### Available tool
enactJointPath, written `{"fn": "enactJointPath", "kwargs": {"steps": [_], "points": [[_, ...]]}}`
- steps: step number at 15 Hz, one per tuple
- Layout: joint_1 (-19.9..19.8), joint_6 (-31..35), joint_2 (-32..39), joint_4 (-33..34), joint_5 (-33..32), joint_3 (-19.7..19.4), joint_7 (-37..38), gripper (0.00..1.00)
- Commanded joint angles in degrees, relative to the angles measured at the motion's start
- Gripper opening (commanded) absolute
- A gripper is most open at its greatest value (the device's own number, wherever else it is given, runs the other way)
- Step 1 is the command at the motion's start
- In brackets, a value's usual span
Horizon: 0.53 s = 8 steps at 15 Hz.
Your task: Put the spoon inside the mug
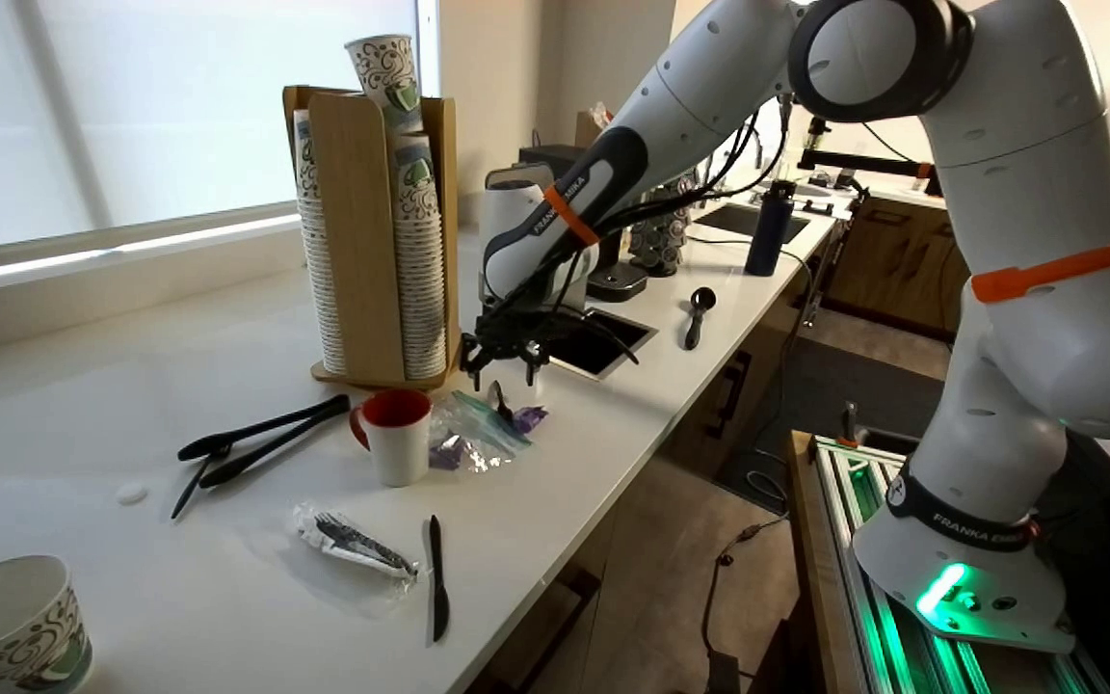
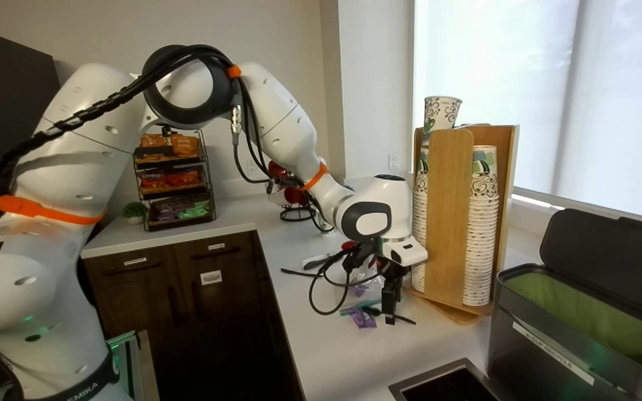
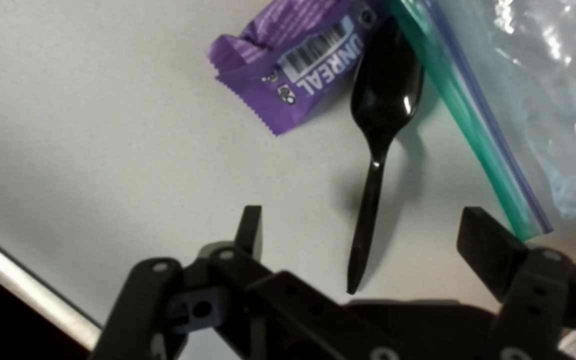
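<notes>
You face a bright, washed-out window (image 1: 160,106) in both exterior views, and a green lamp (image 1: 942,589) glows brightly. In your wrist view, glare speckles the bag (image 3: 533,90), and the spoon (image 3: 384,100) (which glints too) throws a soft shadow on the table (image 3: 143,150).

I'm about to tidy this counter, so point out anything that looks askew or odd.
The topmost paper cup sits tilted at the top of the wooden cup holder, out of line with the stacked cups below. Also, the recycle bin's lid stands open. I see no spill.
</notes>
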Motion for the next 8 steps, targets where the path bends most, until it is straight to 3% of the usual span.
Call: {"fn": "enactJointPath", "kwargs": {"steps": [1, 4, 5, 8], "points": [[0.1, -0.3, 3.2, 3.1, 2.1, 0.1, -0.1, 0.97], [0.3, -1.0, 4.8, 4.8, 2.5, 0.1, 0.2, 0.85], [0.5, -1.4, 5.3, 5.3, 2.4, 0.0, 0.4, 0.72], [0.7, -2.0, 5.8, 6.0, 2.3, -0.3, 0.7, 0.53]]}}
